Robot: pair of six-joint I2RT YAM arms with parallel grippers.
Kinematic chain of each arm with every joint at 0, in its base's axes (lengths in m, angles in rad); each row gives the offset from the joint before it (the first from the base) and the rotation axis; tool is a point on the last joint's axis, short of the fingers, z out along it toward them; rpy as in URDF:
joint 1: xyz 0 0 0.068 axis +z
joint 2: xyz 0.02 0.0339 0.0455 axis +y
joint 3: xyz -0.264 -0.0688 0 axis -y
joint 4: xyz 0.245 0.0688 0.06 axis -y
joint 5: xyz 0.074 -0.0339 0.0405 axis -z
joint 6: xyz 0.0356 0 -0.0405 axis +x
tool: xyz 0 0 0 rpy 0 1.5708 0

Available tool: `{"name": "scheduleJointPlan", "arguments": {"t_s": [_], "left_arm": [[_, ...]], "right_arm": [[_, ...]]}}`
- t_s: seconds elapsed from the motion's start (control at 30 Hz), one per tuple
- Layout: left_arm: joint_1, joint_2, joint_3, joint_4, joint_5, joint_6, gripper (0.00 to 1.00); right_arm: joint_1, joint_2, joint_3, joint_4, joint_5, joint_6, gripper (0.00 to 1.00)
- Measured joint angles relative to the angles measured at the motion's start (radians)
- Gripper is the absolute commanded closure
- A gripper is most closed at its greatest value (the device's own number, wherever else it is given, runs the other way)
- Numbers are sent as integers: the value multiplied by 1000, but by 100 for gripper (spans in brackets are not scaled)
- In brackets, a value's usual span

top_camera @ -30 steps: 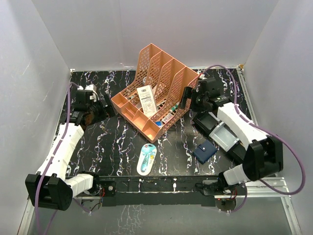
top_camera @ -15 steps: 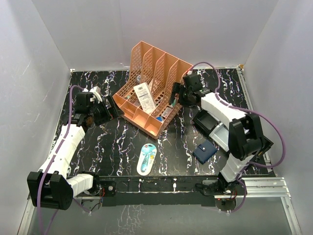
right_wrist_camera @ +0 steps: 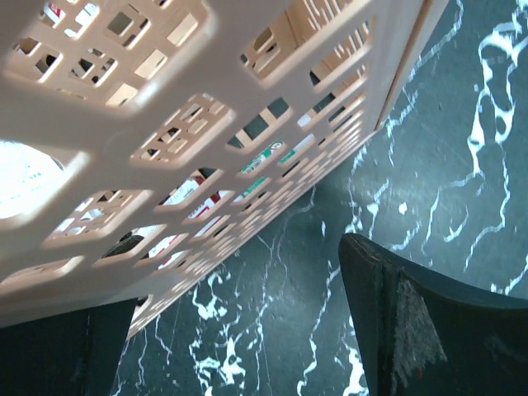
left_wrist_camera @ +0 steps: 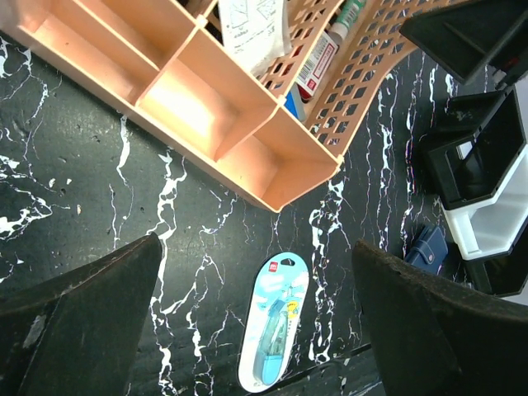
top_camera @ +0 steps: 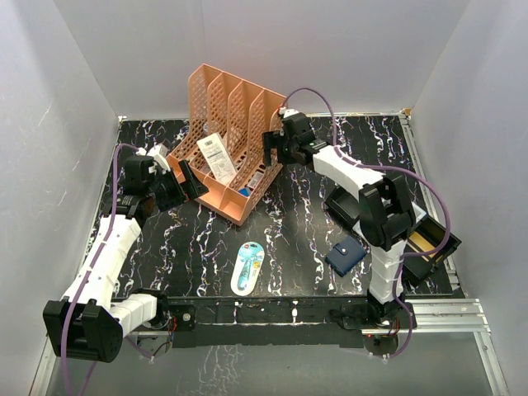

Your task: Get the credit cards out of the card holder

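Top external: fixed high behind the near edge of the table point(top_camera: 206, 239), looking down over all of it, far off.
Left wrist: mid-height, facing steeply down past the left pincer point(left_wrist_camera: 256, 241); peach rack point(left_wrist_camera: 206, 124) upper left, oval case point(left_wrist_camera: 274, 330) bottom centre.
Right wrist: very close on the rack's mesh wall, upper left; table lower right.
Shared: rack in all three; oval case and card holder point(left_wrist_camera: 426, 247) in top external and left wrist.

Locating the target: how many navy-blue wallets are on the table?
1. The small navy-blue wallet lies closed, right of the pale blue oval case; the orange mesh file rack could hide others.
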Motion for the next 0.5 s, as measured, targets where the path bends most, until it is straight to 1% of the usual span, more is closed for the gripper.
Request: {"name": "scheduleJointPlan", "arguments": {"t_s": [0.23,0.5], "left_arm": [[0,-5,0,3,24,24,1],[1,27,3,62,141,42,1]], "right_arm": [[69,97,135,40,14,-93,2],[148,105,140,64,-51,-137,2]]}}
